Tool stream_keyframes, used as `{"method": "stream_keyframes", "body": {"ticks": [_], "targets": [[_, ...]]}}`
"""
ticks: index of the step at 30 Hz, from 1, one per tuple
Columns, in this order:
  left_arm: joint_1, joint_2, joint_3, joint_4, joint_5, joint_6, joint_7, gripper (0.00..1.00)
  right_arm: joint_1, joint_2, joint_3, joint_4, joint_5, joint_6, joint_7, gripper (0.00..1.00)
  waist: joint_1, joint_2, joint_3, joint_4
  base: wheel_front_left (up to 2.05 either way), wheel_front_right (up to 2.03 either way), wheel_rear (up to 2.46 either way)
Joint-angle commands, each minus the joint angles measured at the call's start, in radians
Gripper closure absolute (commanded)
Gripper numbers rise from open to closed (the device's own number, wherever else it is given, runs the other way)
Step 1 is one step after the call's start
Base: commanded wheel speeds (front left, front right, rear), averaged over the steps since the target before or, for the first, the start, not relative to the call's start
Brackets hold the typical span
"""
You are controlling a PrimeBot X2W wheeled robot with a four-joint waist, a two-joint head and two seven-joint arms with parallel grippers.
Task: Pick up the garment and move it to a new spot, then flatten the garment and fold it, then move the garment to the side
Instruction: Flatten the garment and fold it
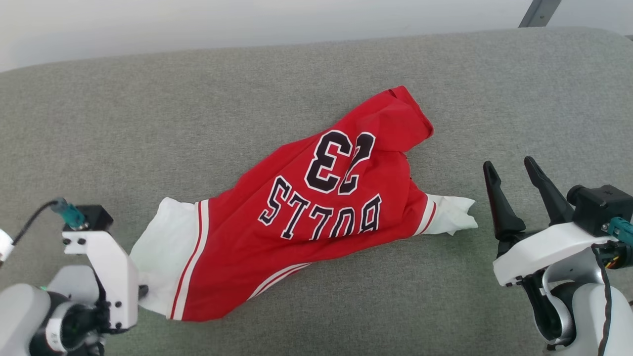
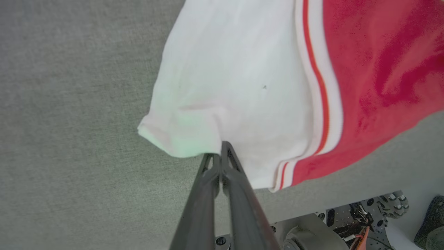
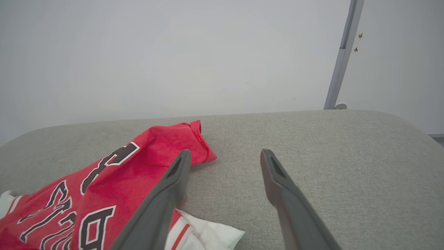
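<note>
1. The red basketball-style jersey with white short sleeves [image 1: 316, 212] lies crumpled near the middle of a grey woven-fabric cushioned surface [image 1: 198, 109], running from the lower left to the upper right of the head view.
2. Its black, white-outlined lettering and the number 23 face up and read upside down in the head view. The red hem end points away from the robot and is bunched over on itself.
3. 1 white sleeve, edged with red-and-white stripe trim, spreads out at the robot's left. The other white sleeve is a small rumpled flap at the right side of the jersey.
4. The left gripper [image 2: 221, 156] has its 2 long dark fingers pressed together, pinching the edge of the left white sleeve. In the left wrist view 1 fingertip lies over the cloth and the other sits at its rim.
5. In the head view the pale left wrist housing covers those fingers, right at the sleeve's near edge.
6. The right gripper [image 1: 508, 164] has its 2 fingers spread well apart and holds nothing. It sits just to the right of the rumpled white sleeve, not touching it.
7. In the right wrist view the fingers point across the grey surface toward a plain white wall [image 3: 173, 52], where a slim grey metal post [image 3: 341, 55] stands behind the far edge.
</note>
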Motion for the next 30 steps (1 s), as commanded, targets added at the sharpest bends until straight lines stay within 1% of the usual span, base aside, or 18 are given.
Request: {"method": "stream_keyframes", "body": {"ticks": [1, 7, 9, 11, 12, 15, 23, 27, 29, 30], "targets": [[-0.014, 0.008, 0.006, -0.007, 0.006, -0.005, -0.005, 0.0, -0.003, 0.003, 0.004, 0.0, 0.005, 0.0, -0.006, 0.0, 0.0, 0.0, 0.001, -0.003, 0.0, 0.0, 0.0], [-0.071, 0.039, 0.022, -0.017, 0.011, -0.006, 0.029, 0.0, -0.004, 0.005, 0.008, 0.005, 0.018, 0.0, -0.012, 0.0, 0.0, 0.0, 0.007, -0.014, 0.0, 0.0, 0.0], [-0.09, 0.049, 0.021, -0.006, 0.016, -0.011, 0.041, 0.0, -0.003, 0.006, 0.009, 0.003, 0.021, 0.0, -0.017, 0.0, 0.0, 0.0, 0.011, -0.019, 0.0, 0.0, 0.0], [-0.114, 0.051, 0.018, 0.006, 0.017, -0.025, 0.049, 0.0, -0.003, 0.006, 0.01, 0.003, 0.026, 0.0, -0.019, 0.0, 0.0, 0.0, 0.017, -0.026, 0.0, 0.0, 0.0], [-0.133, 0.048, 0.014, 0.029, 0.02, -0.043, 0.052, 0.0, -0.001, 0.006, 0.01, 0.003, 0.029, 0.0, -0.018, 0.0, 0.0, 0.0, 0.024, -0.032, 0.0, 0.0, 0.0], [-0.163, 0.036, 0.013, 0.086, 0.016, -0.056, 0.053, 0.0, 0.001, 0.004, 0.008, 0.002, 0.034, 0.0, -0.012, 0.0, 0.0, 0.0, 0.035, -0.041, 0.0, 0.0, 0.0], [-0.215, -0.004, -0.017, 0.239, 0.023, -0.081, 0.078, 0.0, 0.003, -0.002, 0.017, -0.001, 0.044, 0.0, 0.005, 0.0, 0.0, 0.0, 0.052, -0.068, 0.0, 0.0, 0.0], [-0.212, -0.022, -0.032, 0.307, 0.031, -0.093, 0.061, 0.0, 0.011, -0.004, 0.019, 0.0, 0.048, 0.0, 0.018, 0.0, 0.0, 0.0, 0.056, -0.075, 0.0, 0.0, 0.0], [-0.205, -0.039, -0.032, 0.341, 0.015, -0.101, 0.053, 0.0, 0.013, -0.006, 0.02, -0.002, 0.05, 0.0, 0.024, 0.0, 0.0, 0.0, 0.057, -0.077, 0.0, 0.0, 0.0], [-0.203, -0.046, -0.033, 0.36, 0.013, -0.106, 0.047, 0.2, 0.014, -0.007, 0.019, -0.002, 0.05, 0.0, 0.027, 0.0, 0.0, 0.0, 0.057, -0.078, 0.0, 0.0, 0.0]]}}
